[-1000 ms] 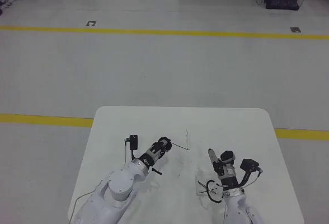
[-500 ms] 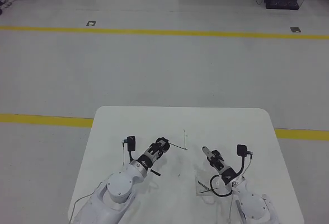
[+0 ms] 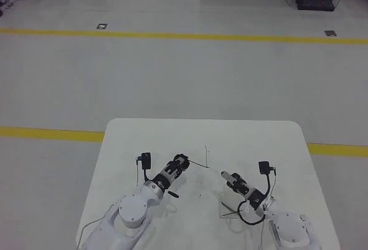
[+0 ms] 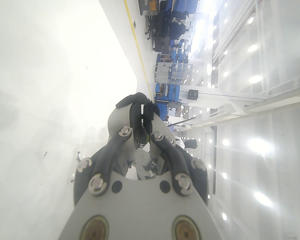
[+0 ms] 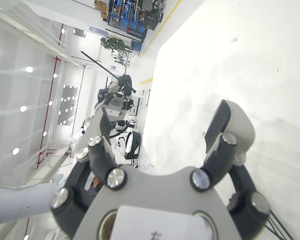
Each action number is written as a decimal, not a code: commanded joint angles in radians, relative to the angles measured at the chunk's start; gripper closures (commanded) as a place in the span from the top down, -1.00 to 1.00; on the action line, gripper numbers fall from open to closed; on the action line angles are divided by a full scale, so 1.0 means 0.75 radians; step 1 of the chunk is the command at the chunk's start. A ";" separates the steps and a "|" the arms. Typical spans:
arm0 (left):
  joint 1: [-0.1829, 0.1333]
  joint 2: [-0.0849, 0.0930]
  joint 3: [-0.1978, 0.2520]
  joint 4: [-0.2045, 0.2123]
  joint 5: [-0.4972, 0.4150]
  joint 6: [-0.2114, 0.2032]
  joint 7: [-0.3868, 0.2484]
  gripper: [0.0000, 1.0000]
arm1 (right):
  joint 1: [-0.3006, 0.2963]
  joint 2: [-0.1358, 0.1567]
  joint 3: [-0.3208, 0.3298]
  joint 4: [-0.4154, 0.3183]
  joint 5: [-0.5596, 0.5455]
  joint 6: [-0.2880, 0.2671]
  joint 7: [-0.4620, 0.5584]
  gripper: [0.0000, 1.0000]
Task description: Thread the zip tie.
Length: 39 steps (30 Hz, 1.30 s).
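Left gripper (image 3: pixel 183 164) pinched tight on a thin black zip tie (image 5: pixel 100 65) raised off the white table (image 3: pixel 265 134), right gripper (image 3: pixel 224 176) near it, fingers spread apart.

Left end effector (image 3: pixel 183 163) pinched closed; right end effector (image 3: pixel 228 177) spread wide.

table (image 3: pixel 259 134): white | floor (image 3: pixel 184 81): grey | yellow lines (image 3: pixel 171 35): two

Top looks down; wrists skim shared table (image 3: pixel 265 134)
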 commanded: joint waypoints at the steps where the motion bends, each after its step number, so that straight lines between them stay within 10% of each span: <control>1: 0.000 0.000 0.000 0.000 0.000 0.000 0.000 -1.00 | 0.000 0.000 0.000 0.000 0.000 0.000 0.000 1.00; 23: 0.000 0.000 0.000 0.000 0.000 0.000 0.000 -1.00 | 0.002 0.000 -0.017 0.008 0.041 0.003 0.029 1.00; 26: 0.000 0.000 0.000 0.000 0.000 0.000 0.000 -1.00 | 0.067 0.010 -0.014 0.066 0.197 0.043 0.208 -0.08; 30: 0.000 0.000 0.000 0.000 0.000 0.000 0.000 -1.00 | 0.143 0.020 -0.017 0.145 0.364 0.078 0.377 -0.56; 39: 0.000 0.000 0.000 0.000 0.000 0.000 0.000 -1.00 | 0.229 0.042 -0.004 0.266 0.586 0.139 0.557 -0.38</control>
